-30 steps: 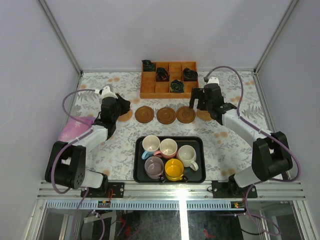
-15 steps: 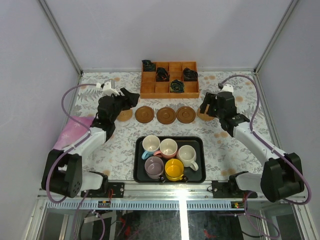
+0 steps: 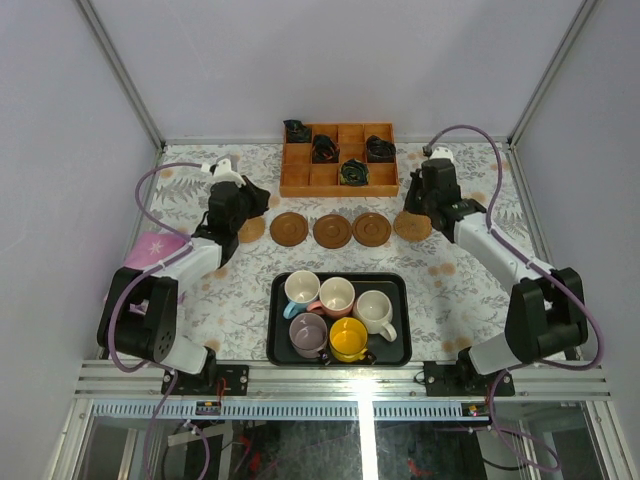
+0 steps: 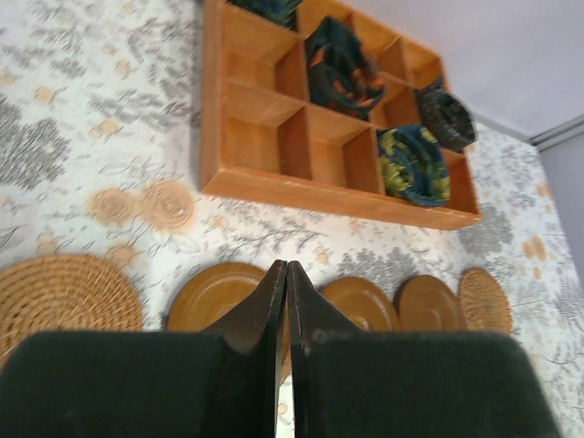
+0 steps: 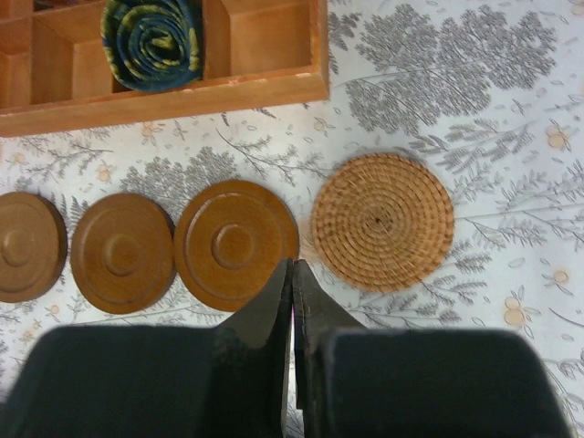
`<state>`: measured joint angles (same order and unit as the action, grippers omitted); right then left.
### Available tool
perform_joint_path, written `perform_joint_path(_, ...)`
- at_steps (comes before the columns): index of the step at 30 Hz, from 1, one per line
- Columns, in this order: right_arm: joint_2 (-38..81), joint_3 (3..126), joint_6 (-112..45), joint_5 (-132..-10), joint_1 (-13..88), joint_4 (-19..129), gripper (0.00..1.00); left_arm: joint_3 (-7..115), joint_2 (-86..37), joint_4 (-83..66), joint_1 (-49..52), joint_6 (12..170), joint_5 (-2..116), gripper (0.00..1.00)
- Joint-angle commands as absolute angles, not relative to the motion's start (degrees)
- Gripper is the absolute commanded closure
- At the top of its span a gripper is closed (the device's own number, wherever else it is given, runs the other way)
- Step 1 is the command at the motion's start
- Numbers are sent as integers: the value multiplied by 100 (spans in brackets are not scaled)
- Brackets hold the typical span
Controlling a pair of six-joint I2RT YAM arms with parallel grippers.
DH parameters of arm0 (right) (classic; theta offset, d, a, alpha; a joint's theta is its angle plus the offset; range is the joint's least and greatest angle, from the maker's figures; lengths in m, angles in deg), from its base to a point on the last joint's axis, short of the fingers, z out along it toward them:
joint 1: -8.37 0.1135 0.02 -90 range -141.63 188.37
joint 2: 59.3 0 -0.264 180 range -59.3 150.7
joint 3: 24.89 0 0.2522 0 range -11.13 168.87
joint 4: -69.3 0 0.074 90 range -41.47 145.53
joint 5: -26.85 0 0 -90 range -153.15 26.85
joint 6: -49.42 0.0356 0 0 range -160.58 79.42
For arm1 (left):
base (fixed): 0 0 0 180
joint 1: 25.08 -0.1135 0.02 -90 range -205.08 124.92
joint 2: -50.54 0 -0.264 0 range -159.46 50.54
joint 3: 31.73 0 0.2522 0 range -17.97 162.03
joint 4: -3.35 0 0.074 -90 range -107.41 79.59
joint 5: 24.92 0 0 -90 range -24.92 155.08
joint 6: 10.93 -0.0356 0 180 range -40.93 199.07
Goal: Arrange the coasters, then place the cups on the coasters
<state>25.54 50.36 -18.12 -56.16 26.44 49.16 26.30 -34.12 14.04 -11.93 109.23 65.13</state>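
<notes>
Top external view.
- Five coasters lie in one row across the table (image 3: 460, 290), just in front of the orange wooden grid box (image 3: 338, 180).
- Row order from the left: left woven coaster (image 3: 249, 231), three brown coasters (image 3: 332, 231), right woven coaster (image 3: 411, 226). Neighbours sit close together; the discs lie flat and none carries a cup.
- All five cups stand in the black tray (image 3: 277, 345) near the arm bases, well apart from the row.
- Far row in the tray: light blue cup (image 3: 302, 289), pink cup (image 3: 336, 296), cream-white cup (image 3: 373, 311). Near row: mauve-grey cup (image 3: 308, 333), yellow cup (image 3: 348, 338).
- The left gripper (image 3: 258, 199) hangs over the left end of the row, and the arm hides part of the left woven coaster.
- The right gripper (image 3: 412, 205) hangs by the right woven coaster. The jaws are too small to read from here.

Left wrist view.
- The two black fingers (image 4: 265, 306) are pressed flat together, with nothing between them.
- Their tips point at the first brown coaster. The left woven coaster is off to the left and the other discs run off to the right.
- The box lies beyond, with dark bundles (image 4: 415, 164) in some of its cells.

Right wrist view.
- The fingers are closed on each other and hold nothing.
- The tips sit between the nearest brown coaster and the right woven coaster. They touch neither one.
- The box edge and one rolled bundle show at the top.
</notes>
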Motion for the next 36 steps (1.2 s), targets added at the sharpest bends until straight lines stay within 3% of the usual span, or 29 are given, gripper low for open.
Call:
perform_joint_path(1,2872,5852,-1925,-5614,2835,4587,100,3132,-3460,814,-1161,10679,6782,100)
perform_joint_path(11,4336,7280,-2048,-5959,3007,3887,100,3271,-3861,385,-1090,10370,5095,100)
perform_joint_path(26,3996,6436,-1717,-5924,3062,3641,100,3546,-4821,-176,-421,9672,3281,100)
perform_joint_path(36,3702,6091,-1808,-5880,3085,3658,100,3332,-5142,-118,-87,9175,3457,100)
